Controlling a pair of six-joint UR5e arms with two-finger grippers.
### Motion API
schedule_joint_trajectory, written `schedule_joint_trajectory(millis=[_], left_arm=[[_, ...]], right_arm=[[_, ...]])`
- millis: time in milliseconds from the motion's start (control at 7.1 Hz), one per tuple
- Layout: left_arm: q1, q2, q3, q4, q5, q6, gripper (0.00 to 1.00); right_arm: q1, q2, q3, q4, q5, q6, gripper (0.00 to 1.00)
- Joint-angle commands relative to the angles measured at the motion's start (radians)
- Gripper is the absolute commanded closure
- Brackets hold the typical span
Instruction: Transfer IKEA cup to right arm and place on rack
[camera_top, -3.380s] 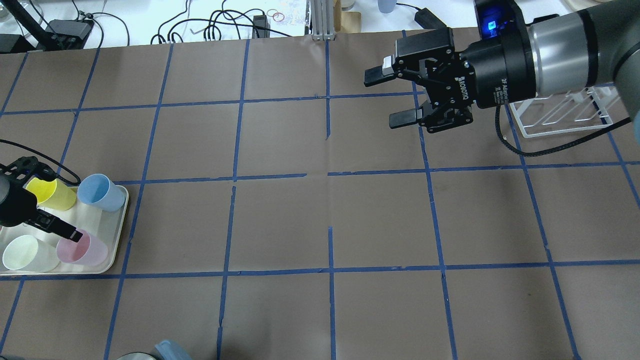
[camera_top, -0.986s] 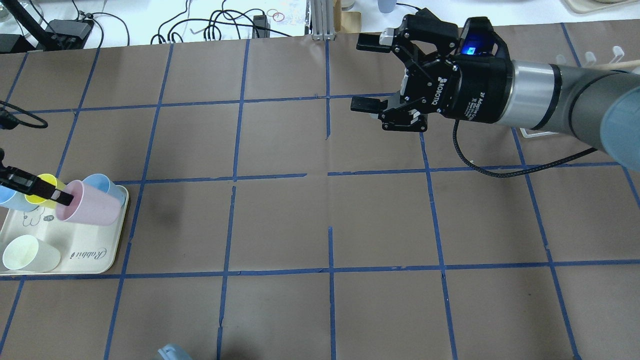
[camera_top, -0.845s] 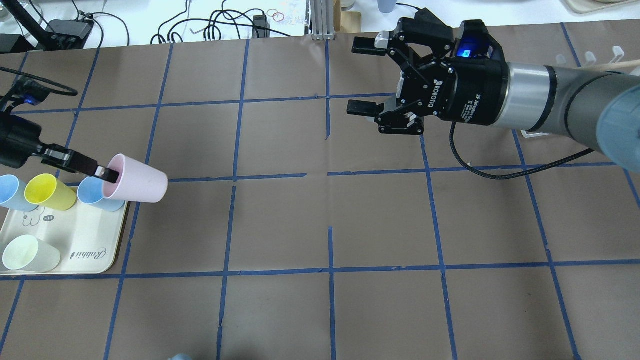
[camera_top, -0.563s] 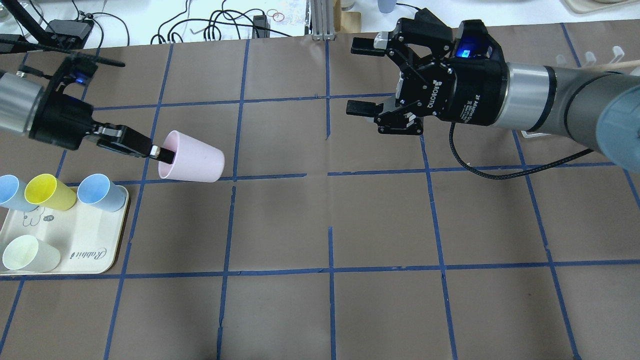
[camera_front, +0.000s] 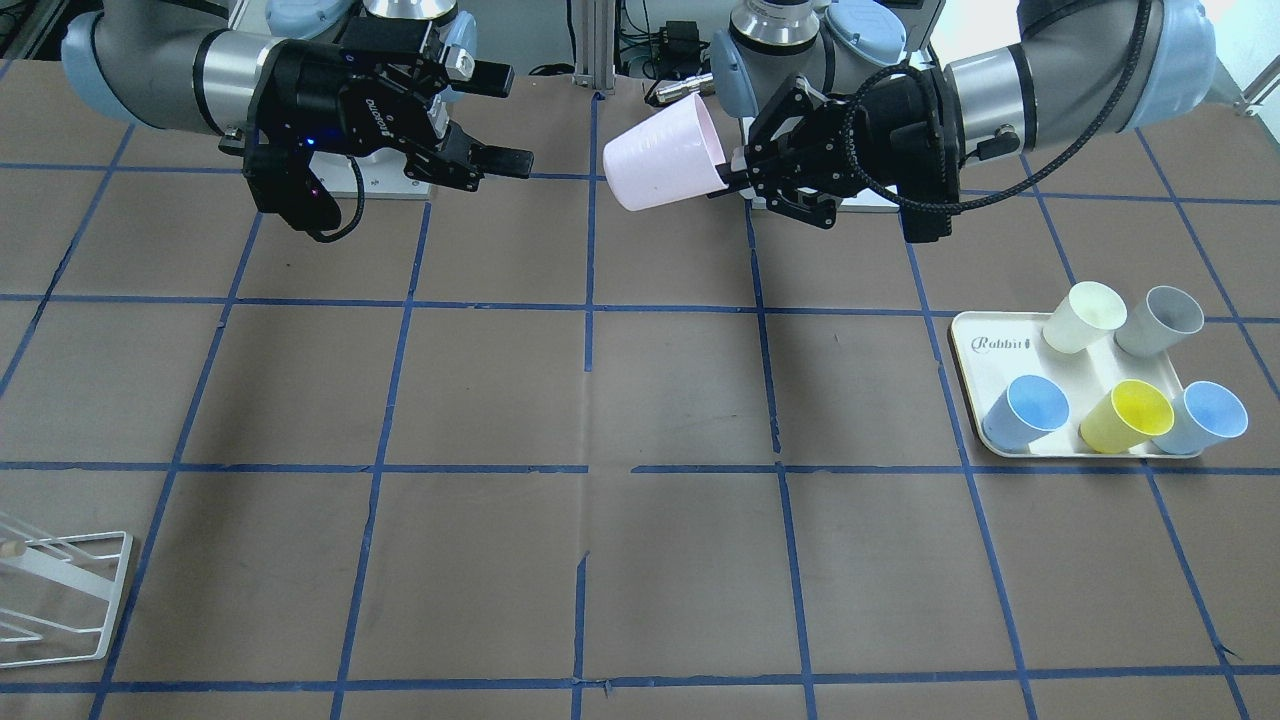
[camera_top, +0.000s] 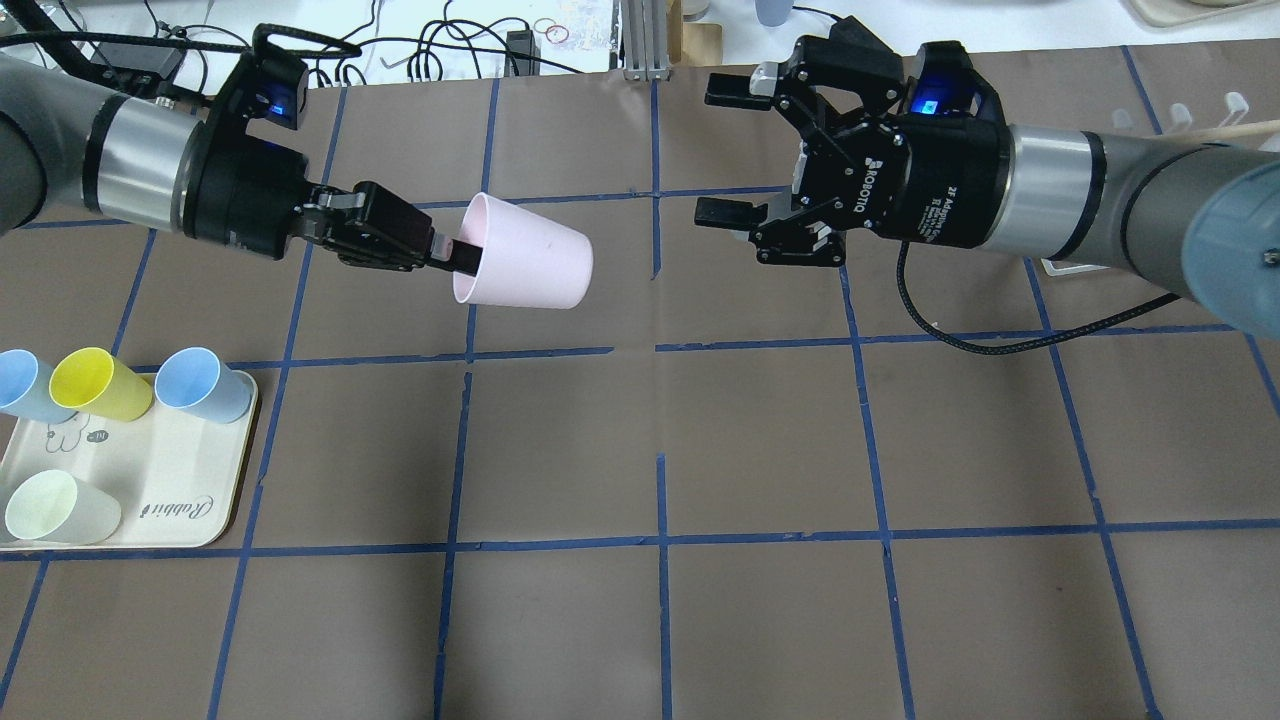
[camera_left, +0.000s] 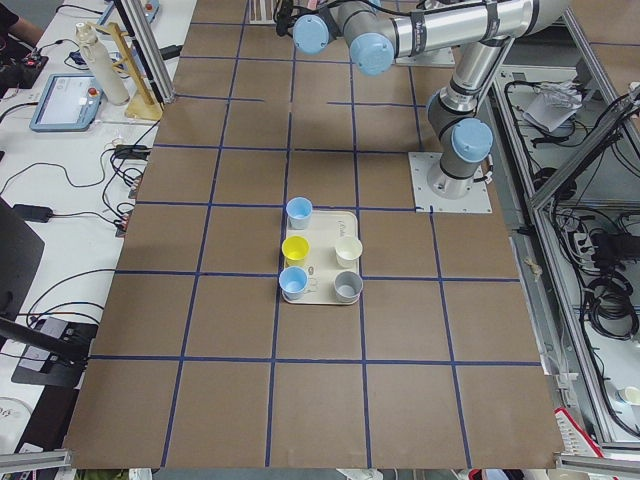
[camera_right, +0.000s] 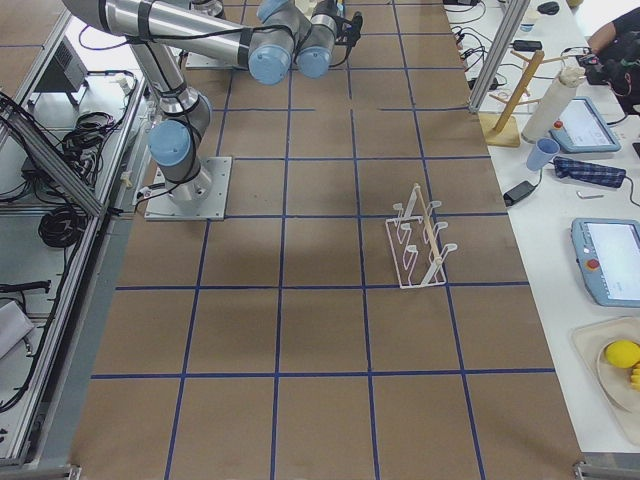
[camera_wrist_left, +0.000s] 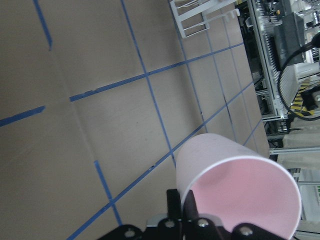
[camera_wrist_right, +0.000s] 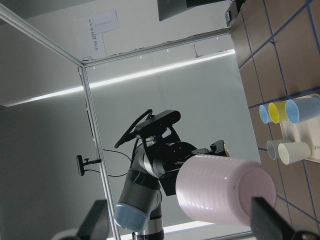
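The pale pink IKEA cup (camera_top: 525, 252) hangs on its side in the air over the table's far middle, base pointing at my right gripper. My left gripper (camera_top: 462, 255) is shut on its rim, one finger inside the mouth. The cup also shows in the front view (camera_front: 665, 152), the left wrist view (camera_wrist_left: 235, 185) and the right wrist view (camera_wrist_right: 225, 190). My right gripper (camera_top: 720, 155) is open and empty, a short gap right of the cup's base. The white wire rack (camera_right: 420, 245) stands on the table at the far right and shows in the front view (camera_front: 60, 595).
The cream "Rabbit" tray (camera_top: 180, 490) sits at the front left with a yellow cup (camera_top: 95, 383), two blue cups (camera_top: 200, 385) and a cream-white cup (camera_top: 55, 508). A grey cup (camera_front: 1160, 320) shows in the front view. Cables lie beyond the table's far edge.
My left gripper has lifted the pink cup off the tray and carried it up and to the right, toward the right gripper. The right gripper has shifted slightly left and stays open.
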Motion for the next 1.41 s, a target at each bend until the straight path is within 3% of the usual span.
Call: schedule_joint_trajectory(millis=[0, 282, 1268], left_arm=[[-0.079, 0.009, -0.011, -0.053, -0.213, -0.003, 1.0], [-0.098, 0.016, -0.02, -0.056, -0.231, 0.001, 1.0], [-0.109, 0.058, -0.074, -0.047, -0.271, 0.018, 1.0]], right_arm=[[-0.022, 0.001, 0.0, 0.008, -0.003, 0.007, 0.0], [-0.028, -0.01, -0.003, 0.093, -0.012, 0.01, 0.0], [-0.021, -0.067, -0.008, 0.233, -0.017, 0.012, 0.01]])
